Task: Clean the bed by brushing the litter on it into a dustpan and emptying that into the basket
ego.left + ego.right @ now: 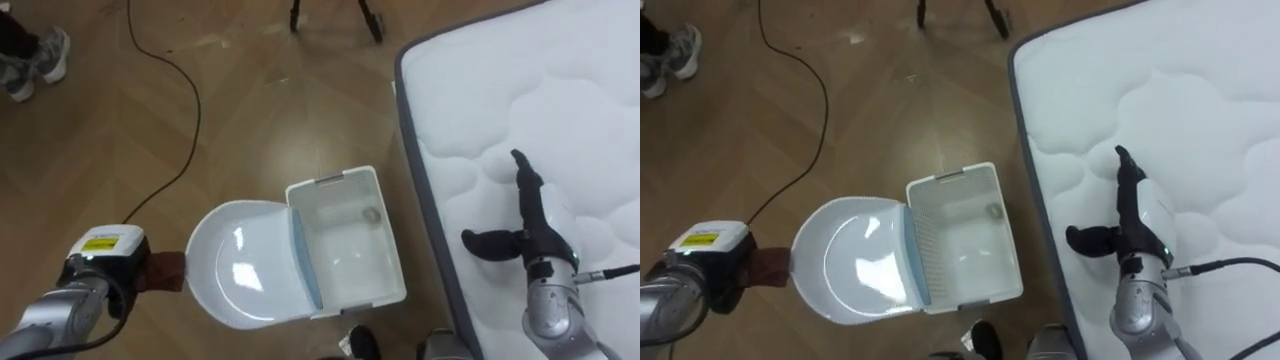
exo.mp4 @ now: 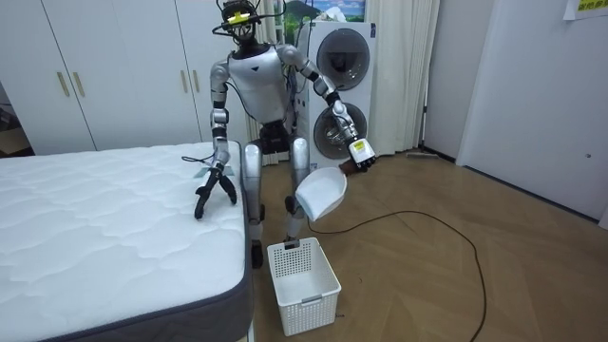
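Bed (image 1: 560,90) clearing, emptying step: gripping the dustpan (image 1: 240,265) by its handle (image 1: 168,272) in the curled left hand (image 1: 122,268) over the basket (image 1: 345,181) on the floor alongside, resting the straight-fingered right hand (image 1: 538,235) on the bed, likely needing steeper tipping next.

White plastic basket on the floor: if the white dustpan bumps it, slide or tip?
Likely slides: the white perforated plastic basket looks thin-walled and almost empty, on smooth wooden floor. Tipping seems unlikely; its base is broad against its height.
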Robot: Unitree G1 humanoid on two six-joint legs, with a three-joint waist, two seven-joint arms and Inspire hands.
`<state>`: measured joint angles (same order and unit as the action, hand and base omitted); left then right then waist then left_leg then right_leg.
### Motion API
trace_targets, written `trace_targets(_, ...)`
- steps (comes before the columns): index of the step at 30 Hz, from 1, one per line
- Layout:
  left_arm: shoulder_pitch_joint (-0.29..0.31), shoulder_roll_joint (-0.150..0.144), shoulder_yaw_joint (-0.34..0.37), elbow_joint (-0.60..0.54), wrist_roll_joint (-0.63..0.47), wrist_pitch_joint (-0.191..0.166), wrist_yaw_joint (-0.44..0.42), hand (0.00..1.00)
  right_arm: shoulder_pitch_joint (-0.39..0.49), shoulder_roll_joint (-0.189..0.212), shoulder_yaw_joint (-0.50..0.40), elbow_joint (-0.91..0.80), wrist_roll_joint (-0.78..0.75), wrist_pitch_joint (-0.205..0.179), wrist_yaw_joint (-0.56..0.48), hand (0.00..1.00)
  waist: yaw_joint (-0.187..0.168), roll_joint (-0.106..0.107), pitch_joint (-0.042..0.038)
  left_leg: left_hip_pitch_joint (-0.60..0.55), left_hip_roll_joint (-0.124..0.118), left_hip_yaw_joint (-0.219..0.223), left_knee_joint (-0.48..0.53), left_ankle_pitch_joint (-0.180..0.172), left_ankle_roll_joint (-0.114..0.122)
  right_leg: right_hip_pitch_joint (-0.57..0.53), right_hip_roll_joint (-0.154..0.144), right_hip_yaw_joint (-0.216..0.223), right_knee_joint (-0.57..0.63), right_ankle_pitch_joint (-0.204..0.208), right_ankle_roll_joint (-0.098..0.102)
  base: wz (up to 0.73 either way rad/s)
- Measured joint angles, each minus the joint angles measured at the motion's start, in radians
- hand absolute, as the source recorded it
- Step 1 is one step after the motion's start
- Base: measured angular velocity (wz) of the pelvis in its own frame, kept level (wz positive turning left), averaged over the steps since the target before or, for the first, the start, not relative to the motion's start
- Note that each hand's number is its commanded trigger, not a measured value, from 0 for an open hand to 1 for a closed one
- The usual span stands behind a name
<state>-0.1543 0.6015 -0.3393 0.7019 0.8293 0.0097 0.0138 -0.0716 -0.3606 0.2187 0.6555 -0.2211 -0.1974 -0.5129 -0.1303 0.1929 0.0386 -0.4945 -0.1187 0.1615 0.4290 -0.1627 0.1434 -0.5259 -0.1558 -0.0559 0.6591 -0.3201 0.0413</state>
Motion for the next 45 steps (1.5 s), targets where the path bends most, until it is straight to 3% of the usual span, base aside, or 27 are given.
trace_targets(4, 0.05, -0.007, 0.048, -0.057, -0.054, -0.03, 0.037, 1.0, 0.035, 0.001, -0.007, -0.003, 0.011, -0.001, -0.001, 0.0, 0.043, -0.032, -0.0202, 0.03, 0.015, 0.029, -0.006, -0.003, -0.003, 0.019, 0.023, 0.04, -0.021, 0.008, -0.002, -0.28)
trace_targets(5, 0.065, -0.015, 0.064, -0.073, -0.054, -0.036, 0.044, 1.0, 0.04, 0.001, -0.007, -0.002, 0.016, -0.001, -0.005, 0.0, 0.049, -0.033, -0.0201, 0.041, 0.021, 0.029, -0.009, -0.004, -0.006, 0.028, 0.03, 0.04, -0.038, 0.017, -0.005, -0.4)
trace_targets(8, 0.15, -0.064, 0.124, -0.175, -0.068, -0.064, 0.076, 1.0, 0.064, 0.001, -0.006, -0.002, 0.042, -0.002, -0.012, 0.0, 0.09, -0.068, -0.03, 0.117, 0.041, 0.054, -0.051, -0.006, -0.009, 0.094, 0.06, 0.071, -0.1, 0.045, -0.006, -0.45)
trace_targets(10, 0.168, -0.084, 0.152, -0.234, -0.098, -0.079, 0.076, 1.0, 0.078, 0.001, -0.015, -0.014, 0.046, -0.002, -0.012, 0.0, 0.096, -0.082, -0.0294, 0.137, 0.05, 0.054, -0.056, -0.006, -0.01, 0.124, 0.069, 0.07, -0.128, 0.056, -0.006, -0.15)
trace_targets(11, 0.169, -0.095, 0.168, -0.267, -0.13, -0.092, 0.077, 1.0, 0.084, 0.003, -0.016, -0.019, 0.045, -0.002, -0.012, 0.0, 0.104, -0.098, -0.035, 0.14, 0.055, 0.056, -0.058, -0.006, -0.01, 0.132, 0.072, 0.07, -0.14, 0.064, -0.007, -0.08)
trace_targets(14, 0.181, -0.142, 0.189, -0.333, -0.176, -0.106, 0.091, 1.0, 0.123, 0.018, -0.048, -0.048, 0.044, -0.013, -0.01, 0.0, 0.103, -0.124, -0.0353, 0.193, 0.059, 0.063, -0.078, -0.006, -0.011, 0.187, 0.079, 0.077, -0.178, 0.078, -0.004, -0.12)
trace_targets(17, 0.206, -0.163, 0.199, -0.371, -0.206, -0.13, 0.091, 1.0, 0.159, 0.023, -0.054, -0.071, 0.041, -0.019, -0.008, 0.0, 0.104, -0.142, -0.0328, 0.238, 0.071, 0.094, -0.089, -0.02, -0.012, 0.225, 0.087, 0.088, -0.198, 0.087, -0.003, -0.38)
trace_targets(21, 0.221, -0.203, 0.22, -0.391, -0.235, -0.141, 0.091, 1.0, 0.205, 0.04, -0.086, -0.12, 0.038, -0.022, 0.005, 0.0, 0.108, -0.152, -0.0342, 0.281, 0.096, 0.177, -0.086, -0.049, -0.01, 0.235, 0.094, 0.075, -0.208, 0.109, -0.008, -0.7)
trace_targets(22, 0.221, -0.209, 0.222, -0.391, -0.256, -0.143, 0.091, 1.0, 0.205, 0.045, -0.086, -0.12, 0.044, -0.022, 0.011, 0.0, 0.113, -0.153, -0.0332, 0.297, 0.108, 0.216, -0.09, -0.057, -0.011, 0.234, 0.101, 0.075, -0.211, 0.121, -0.011, -1.03)
trace_targets(24, 0.221, -0.209, 0.225, -0.393, -0.285, -0.144, 0.091, 1.0, 0.204, 0.048, -0.083, -0.126, 0.045, -0.02, 0.014, 0.0, 0.128, -0.157, -0.0317, 0.321, 0.126, 0.288, -0.099, -0.066, -0.01, 0.228, 0.096, 0.024, -0.219, 0.145, -0.022, -1.21)
trace_targets(26, 0.221, -0.208, 0.241, -0.405, -0.308, -0.143, 0.095, 1.0, 0.188, 0.053, -0.083, -0.127, 0.042, -0.019, 0.014, 0.0, 0.14, -0.156, -0.0323, 0.333, 0.165, 0.405, -0.133, -0.067, -0.009, 0.233, 0.097, -0.089, -0.272, 0.208, -0.043, -1.29)
trace_targets(27, 0.221, -0.209, 0.245, -0.409, -0.311, -0.143, 0.097, 1.0, 0.185, 0.056, -0.084, -0.127, 0.042, -0.019, 0.014, 0.0, 0.148, -0.16, -0.0308, 0.338, 0.172, 0.444, -0.142, -0.067, -0.009, 0.229, 0.083, -0.144, -0.237, 0.195, -0.041, -1.3)
trace_targets(29, 0.223, -0.225, 0.247, -0.408, -0.332, -0.141, 0.099, 1.0, 0.182, 0.054, -0.078, -0.126, 0.052, -0.019, 0.009, 0.0, 0.195, -0.177, -0.0277, 0.403, 0.176, 0.592, -0.202, -0.062, -0.014, 0.276, 0.027, -0.268, -0.077, 0.114, -0.04, -1.63)
trace_targets(31, 0.222, -0.227, 0.247, -0.408, -0.373, -0.137, 0.106, 1.0, 0.161, 0.054, -0.042, -0.125, 0.075, -0.02, -0.003, 0.0, 0.21, -0.184, -0.0276, 0.42, 0.179, 0.664, -0.212, -0.064, -0.017, 0.355, -0.017, -0.317, -0.077, 0.086, -0.013, -1.39)
trace_targets(32, 0.214, -0.23, 0.246, -0.408, -0.394, -0.132, 0.109, 1.0, 0.155, 0.061, -0.026, -0.125, 0.085, -0.022, -0.005, 0.0, 0.206, -0.19, -0.0267, 0.416, 0.179, 0.685, -0.208, -0.063, -0.019, 0.392, -0.028, -0.324, -0.141, 0.082, -0.003, -1.03)
trace_targets(34, 0.203, -0.234, 0.246, -0.407, -0.408, -0.127, 0.109, 1.0, 0.154, 0.083, -0.017, -0.125, 0.091, -0.023, -0.005, 0.0, 0.191, -0.205, -0.0284, 0.4, 0.175, 0.676, -0.192, -0.06, -0.023, 0.409, -0.02, -0.328, -0.239, 0.073, 0.009, -0.8)
trace_targets(37, 0.203, -0.242, 0.241, -0.401, -0.421, -0.122, 0.109, 1.0, 0.156, 0.091, -0.003, -0.123, 0.089, -0.022, 0.01, 0.0, 0.178, -0.205, -0.0277, 0.382, 0.174, 0.587, -0.161, -0.061, -0.023, 0.408, -0.009, -0.285, -0.296, 0.075, 0.013, -0.77)
trace_targets(40, 0.207, -0.251, 0.234, -0.399, -0.425, -0.121, 0.099, 1.0, 0.168, 0.096, -0.004, -0.122, 0.081, -0.023, 0.032, 0.0, 0.146, -0.193, -0.0285, 0.382, 0.177, 0.507, -0.146, -0.057, -0.029, 0.419, 0.012, -0.251, -0.317, 0.09, 0.001, -0.43)
trace_targets(43, 0.218, -0.264, 0.234, -0.4, -0.425, -0.121, 0.083, 1.0, 0.176, 0.099, -0.028, -0.126, 0.049, -0.023, 0.05, 0.0, 0.099, -0.181, -0.0315, 0.386, 0.187, 0.504, -0.134, -0.056, -0.032, 0.42, 0.02, -0.243, -0.317, 0.092, -0.004, -0.2)
trace_targets(45, 0.233, -0.275, 0.223, -0.4, -0.425, -0.12, 0.082, 1.0, 0.189, 0.097, -0.05, -0.147, 0.02, -0.023, 0.07, 0.0, 0.092, -0.173, -0.0349, 0.395, 0.192, 0.512, -0.129, -0.056, -0.033, 0.411, 0.026, -0.21, -0.312, 0.092, -0.006, -0.52)
